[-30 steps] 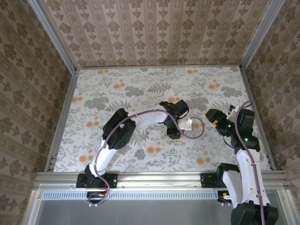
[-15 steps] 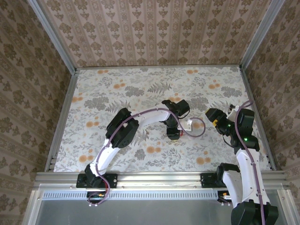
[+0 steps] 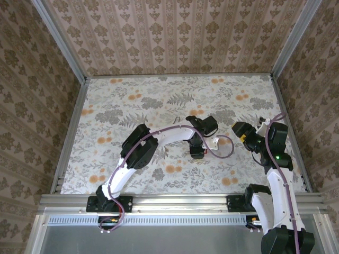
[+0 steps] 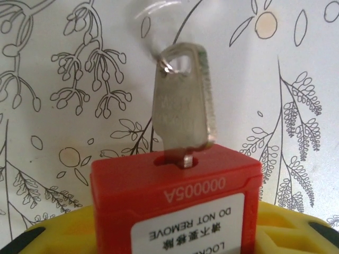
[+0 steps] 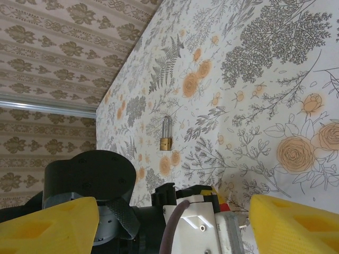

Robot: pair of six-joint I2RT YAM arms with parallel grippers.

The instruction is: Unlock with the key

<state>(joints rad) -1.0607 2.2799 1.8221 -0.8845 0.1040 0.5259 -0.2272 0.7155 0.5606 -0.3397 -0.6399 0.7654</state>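
The key (image 4: 183, 121) is a small silver blade standing up out of a square red padlock (image 4: 175, 190) with a white "DO NOT REMOVE" label. My left gripper (image 4: 172, 230) is shut on the red padlock, a yellow finger (image 4: 45, 238) at each side, just above the floral tabletop. From above, the left gripper (image 3: 197, 152) sits mid-table and my right gripper (image 3: 239, 132) hovers to its right. The right gripper (image 5: 175, 222) is open, its yellow fingers (image 5: 296, 222) wide apart and holding nothing. A brass padlock (image 5: 166, 138) with a silver shackle lies flat beyond the left wrist.
A purple cable (image 3: 226, 145) loops between the two grippers. Metal rails (image 3: 69, 137) edge the table left, right and near, and wallpapered walls (image 3: 175, 32) enclose it. The left arm's wrist (image 5: 85, 180) sits close in front of the right gripper.
The left gripper with the key has drifted slightly right and toward the near edge. The right arm has stayed still.
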